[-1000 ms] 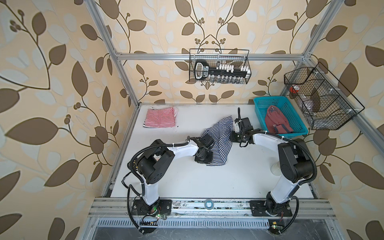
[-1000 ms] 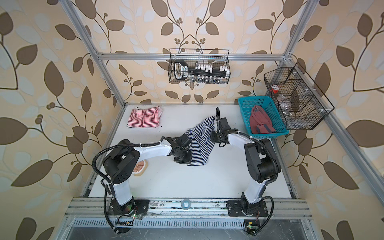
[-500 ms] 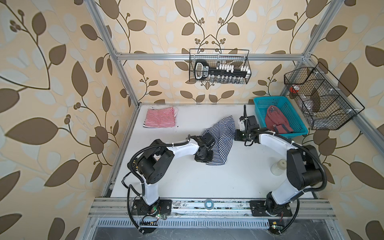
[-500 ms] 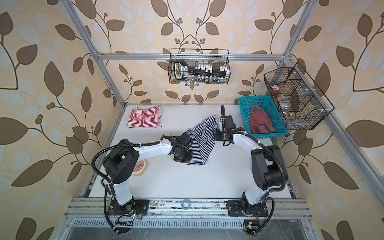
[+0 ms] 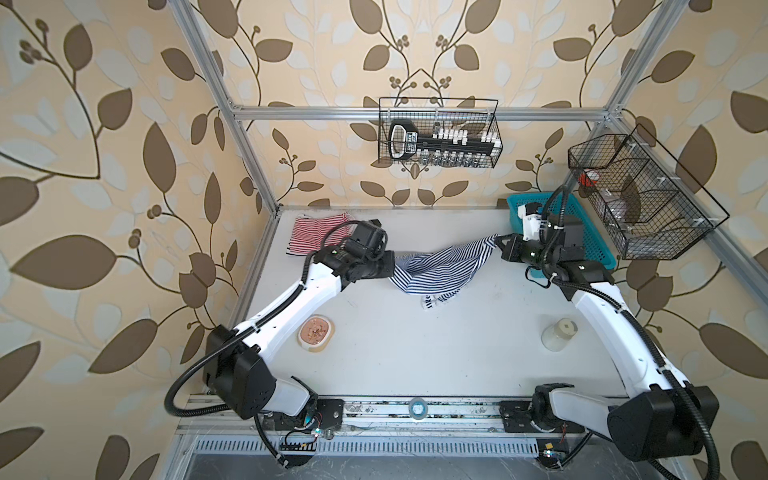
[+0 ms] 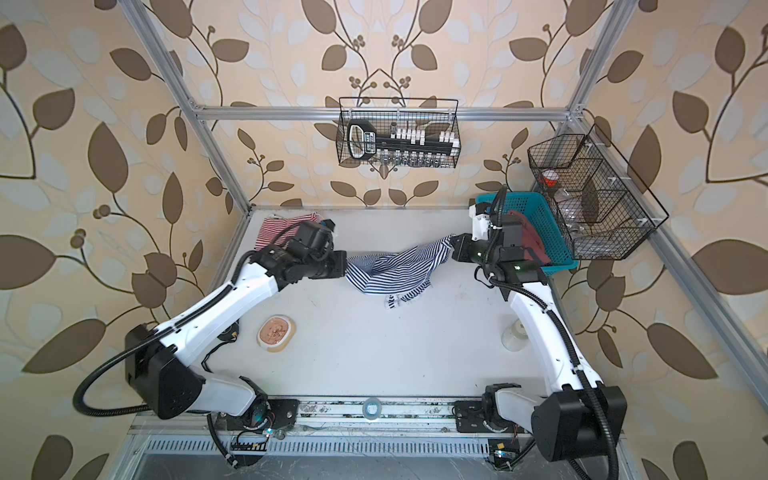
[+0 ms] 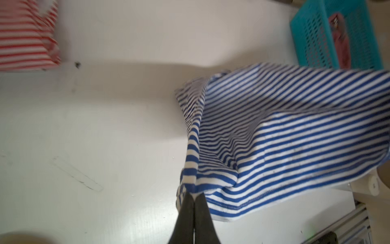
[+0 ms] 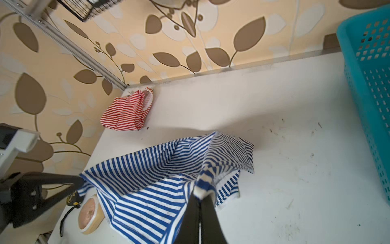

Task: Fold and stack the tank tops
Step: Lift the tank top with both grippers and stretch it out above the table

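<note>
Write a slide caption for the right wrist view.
Right fingers pinch the navy-white striped tank top; the red-white striped top lies by the wall.

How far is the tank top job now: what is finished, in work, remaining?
Done: the red-white striped tank top lies folded in the far left corner. In hand: left gripper and right gripper are shut on the navy-white striped tank top, stretched between them. Left: fold it, then the dusty red tank top in the teal basket; nothing is stacked.
</note>
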`<state>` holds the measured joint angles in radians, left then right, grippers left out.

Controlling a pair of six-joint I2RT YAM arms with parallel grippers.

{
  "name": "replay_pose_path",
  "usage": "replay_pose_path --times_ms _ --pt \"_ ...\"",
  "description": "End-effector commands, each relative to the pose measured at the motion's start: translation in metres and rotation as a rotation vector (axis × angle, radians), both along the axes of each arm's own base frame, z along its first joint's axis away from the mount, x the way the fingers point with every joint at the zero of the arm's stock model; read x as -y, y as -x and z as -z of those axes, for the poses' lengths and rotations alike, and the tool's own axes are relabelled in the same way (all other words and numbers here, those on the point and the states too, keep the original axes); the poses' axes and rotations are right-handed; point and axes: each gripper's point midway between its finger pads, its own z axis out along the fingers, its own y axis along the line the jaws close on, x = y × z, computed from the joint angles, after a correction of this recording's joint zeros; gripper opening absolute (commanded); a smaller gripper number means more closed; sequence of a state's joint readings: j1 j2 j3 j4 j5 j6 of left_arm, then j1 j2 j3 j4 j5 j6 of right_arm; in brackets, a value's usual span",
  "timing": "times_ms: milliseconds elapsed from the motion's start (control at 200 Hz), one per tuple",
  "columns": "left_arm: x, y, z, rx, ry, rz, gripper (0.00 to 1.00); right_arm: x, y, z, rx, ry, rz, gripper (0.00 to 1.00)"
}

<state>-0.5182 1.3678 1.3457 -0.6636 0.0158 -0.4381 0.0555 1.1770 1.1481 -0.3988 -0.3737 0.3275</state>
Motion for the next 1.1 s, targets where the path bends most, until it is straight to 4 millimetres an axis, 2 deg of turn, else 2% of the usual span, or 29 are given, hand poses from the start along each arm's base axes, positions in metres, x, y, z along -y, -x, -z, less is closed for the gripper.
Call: replay_pose_path --times_ms 0,15,40,250,415,505,590,690,860,965,1095 --pt "-0.025 0.007 -0.064 0.165 -0.04 -0.024 0.0 -0.007 0.016 -0.064 0.139 -0.059 -0.049 0.0" --pt "-0.027 0.007 -0.07 0.181 -0.038 -0.028 0.0 -0.007 0.017 -0.066 0.142 -0.062 -0.049 0.0" --pt "-0.03 0.009 -0.081 0.211 -0.038 -0.031 0.0 -0.008 0.019 -0.083 0.179 -0.068 -0.052 0.0" --pt "-0.06 0.021 -0.158 0.404 -0.046 -0.11 0.0 -0.011 0.044 -0.162 0.355 -0.125 -0.081 0.0" --pt "-0.076 0.039 -0.219 0.551 0.007 -0.148 0.0 -0.014 0.074 -0.223 0.507 -0.157 -0.116 0.0" --pt "-0.079 0.05 -0.25 0.627 0.052 -0.141 0.0 -0.015 0.09 -0.249 0.572 -0.163 -0.13 0.0" --pt "-0.075 0.059 -0.267 0.662 0.099 -0.101 0.0 -0.016 0.101 -0.263 0.614 -0.165 -0.14 0.0" --pt "-0.066 0.067 -0.272 0.664 0.139 -0.043 0.0 -0.018 0.105 -0.264 0.619 -0.177 -0.154 0.0" --pt "-0.068 0.067 -0.26 0.636 0.119 -0.049 0.0 -0.021 0.1 -0.25 0.581 -0.194 -0.174 0.0" --pt "-0.065 0.06 -0.244 0.596 0.095 -0.048 0.0 -0.023 0.091 -0.239 0.545 -0.209 -0.181 0.0" --pt "-0.049 0.051 -0.219 0.508 0.073 0.014 0.0 -0.028 0.077 -0.22 0.476 -0.234 -0.205 0.0"
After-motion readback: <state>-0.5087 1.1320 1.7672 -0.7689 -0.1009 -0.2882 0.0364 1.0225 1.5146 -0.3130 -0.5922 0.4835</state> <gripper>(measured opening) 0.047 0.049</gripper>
